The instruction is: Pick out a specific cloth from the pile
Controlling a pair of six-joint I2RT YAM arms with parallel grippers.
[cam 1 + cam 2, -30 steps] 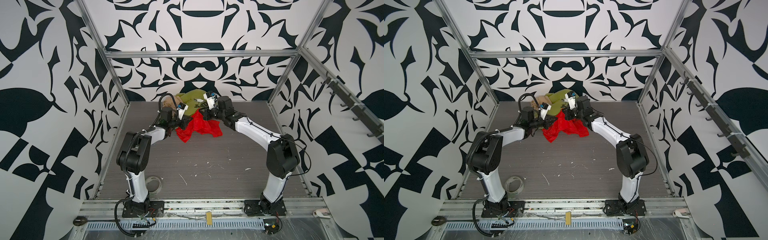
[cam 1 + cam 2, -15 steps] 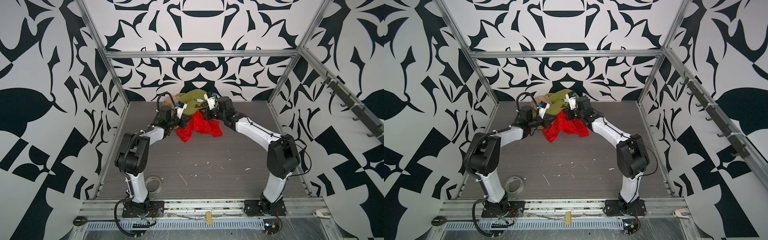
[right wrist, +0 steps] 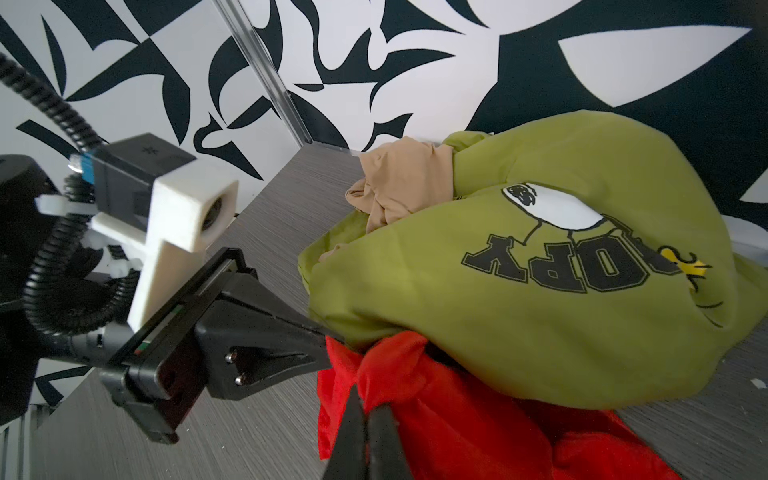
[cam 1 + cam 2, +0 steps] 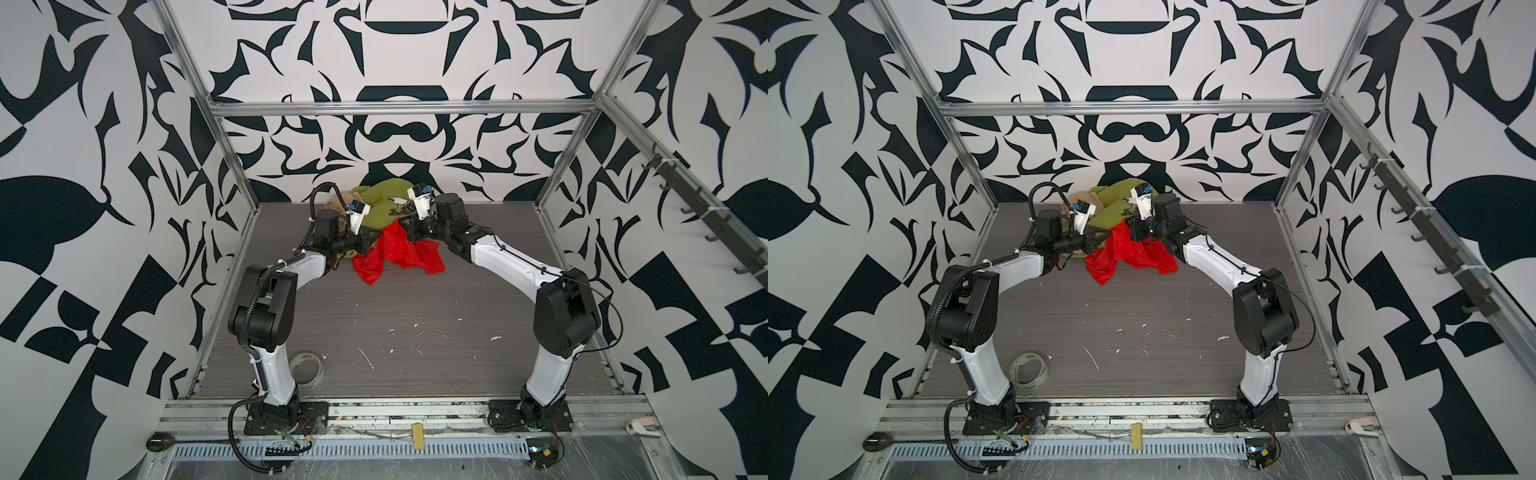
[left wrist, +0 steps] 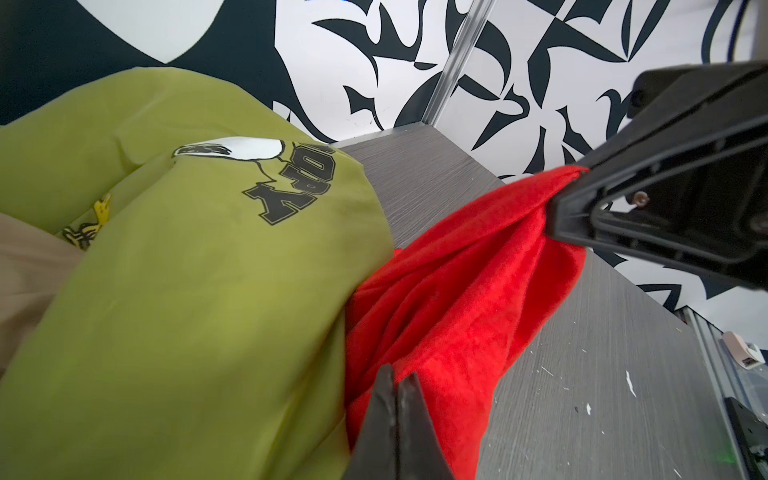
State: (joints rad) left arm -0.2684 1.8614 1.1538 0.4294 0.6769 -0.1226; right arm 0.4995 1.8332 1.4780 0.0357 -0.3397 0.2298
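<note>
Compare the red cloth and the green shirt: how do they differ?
The red cloth is plain; the green shirt bears dark lettering. The red cloth is smaller, the green shirt bulkier. The right pincer pinches the red cloth; the green shirt sits heaped behind it. Both are crumpled and touching.

You are in a robotics lab test cell; a frame of silver aluminium extrusion rails boxes in the grey wood-grain tabletop; black-and-white patterned wall panels close it at 9, 12 and 3 o'clock; a white-and-black robot arm stands bolted down at 7 o'clock, its twin at 5 o'clock; a slotted grey cable duct runs along 6 o'clock.
</note>
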